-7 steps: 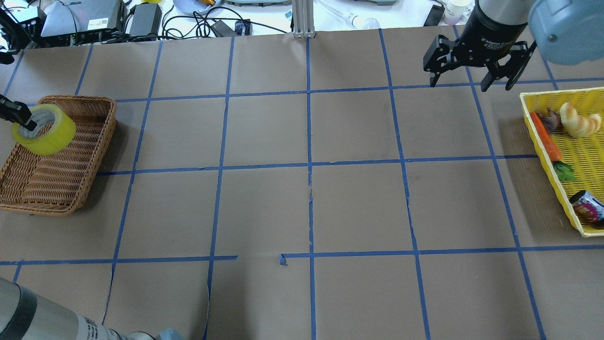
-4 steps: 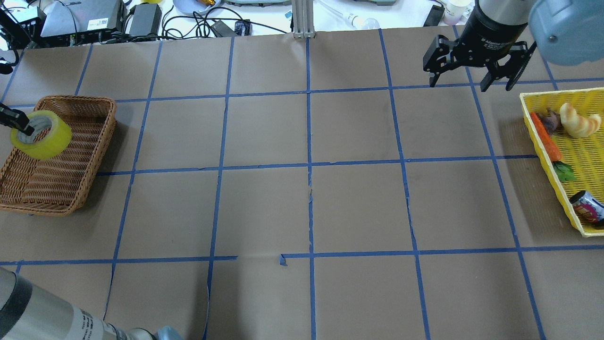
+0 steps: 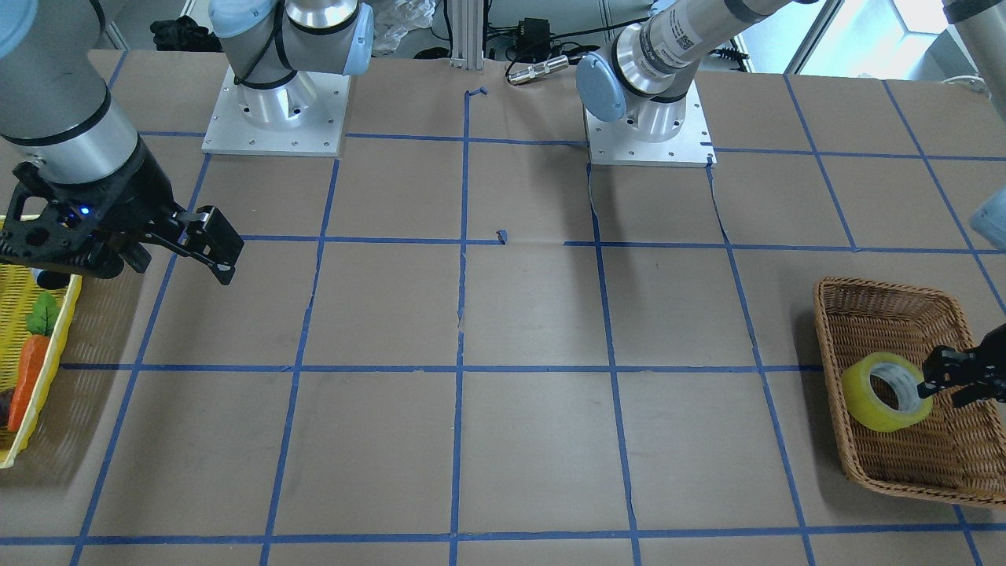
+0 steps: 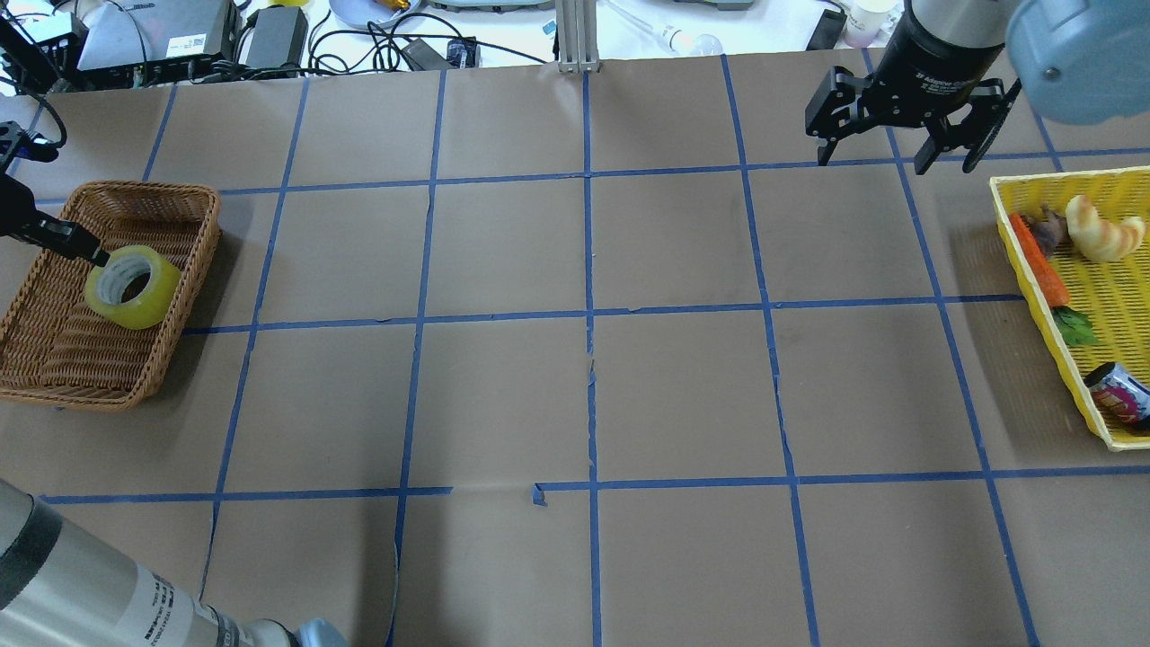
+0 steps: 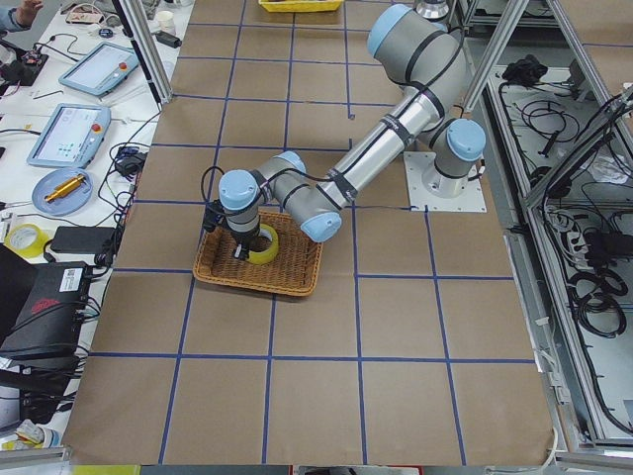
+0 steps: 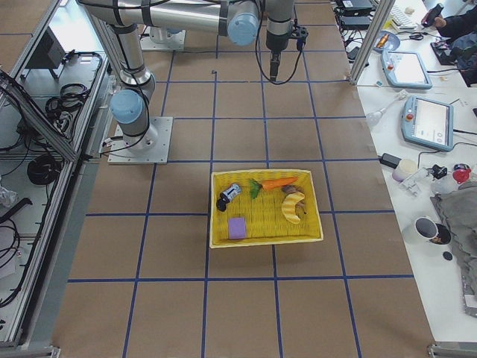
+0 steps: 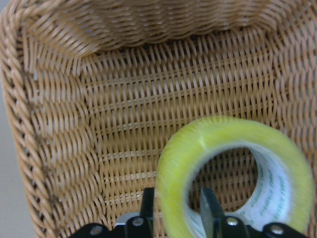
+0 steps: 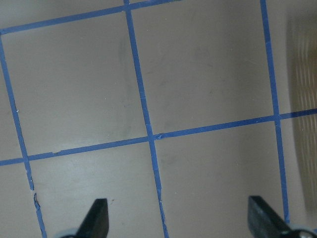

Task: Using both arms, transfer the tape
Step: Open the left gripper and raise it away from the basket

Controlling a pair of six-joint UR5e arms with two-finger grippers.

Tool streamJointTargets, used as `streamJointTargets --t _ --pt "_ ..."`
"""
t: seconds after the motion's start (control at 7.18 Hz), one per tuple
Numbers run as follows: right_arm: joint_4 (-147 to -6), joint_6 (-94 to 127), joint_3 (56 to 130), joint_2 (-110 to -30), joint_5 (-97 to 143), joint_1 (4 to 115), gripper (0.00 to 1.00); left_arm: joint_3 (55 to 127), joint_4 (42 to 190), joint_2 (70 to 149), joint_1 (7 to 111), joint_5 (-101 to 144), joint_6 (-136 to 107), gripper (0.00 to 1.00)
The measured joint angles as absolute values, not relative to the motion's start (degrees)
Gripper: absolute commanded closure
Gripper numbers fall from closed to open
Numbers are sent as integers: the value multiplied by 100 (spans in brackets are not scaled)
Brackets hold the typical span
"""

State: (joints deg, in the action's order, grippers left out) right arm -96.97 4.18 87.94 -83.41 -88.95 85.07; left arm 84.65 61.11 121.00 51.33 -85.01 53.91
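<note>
The yellow tape roll (image 4: 133,286) lies flat, low inside the wicker basket (image 4: 180,193) at the table's left end. It also shows in the front-facing view (image 3: 886,391) and the exterior left view (image 5: 262,244). My left gripper (image 4: 94,259) is opening at the tape's wall. In the left wrist view (image 7: 178,203) one finger is outside the ring and one inside. My right gripper (image 4: 894,160) is open and empty, hanging above the table near the far right. Its view (image 8: 181,223) shows only bare table.
A yellow tray (image 4: 1080,377) at the right edge holds a carrot (image 4: 1040,261), a croissant (image 4: 1103,229) and a can (image 4: 1119,395). Cables and devices lie beyond the table's far edge. Blue tape lines grid the brown tabletop.
My left gripper has moved the tape a little to the right and lowered it deeper into the wicker basket. The right arm has hardly moved.
</note>
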Motion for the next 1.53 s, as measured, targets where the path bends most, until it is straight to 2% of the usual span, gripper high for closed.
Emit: streamJointTargets --t 0.28,0.56,0.7,0.97,1.25,1.53 --pt "-9700 421 8797 -8341 -8879 8505 0 8394 6383 11742 5501 -8473 4861 19" --pt "-9714 420 8793 -8341 -8839 8507 0 8425 7343 11029 6248 -8479 3290 12" --pt "-9733 416 8792 -8341 -8827 8508 0 8447 7632 10660 6809 -8484 2363 11" --pt "-9740 398 8796 -8341 -8862 8507 0 8515 7803 10011 8109 -8581 635 0" --pt "-9719 388 8798 -8341 -8869 8502 0 8675 7890 9439 8726 -8671 -21 0" --pt "-9676 357 8755 -8351 -8862 8498 0 8875 7966 9166 8841 -8708 -119 0"
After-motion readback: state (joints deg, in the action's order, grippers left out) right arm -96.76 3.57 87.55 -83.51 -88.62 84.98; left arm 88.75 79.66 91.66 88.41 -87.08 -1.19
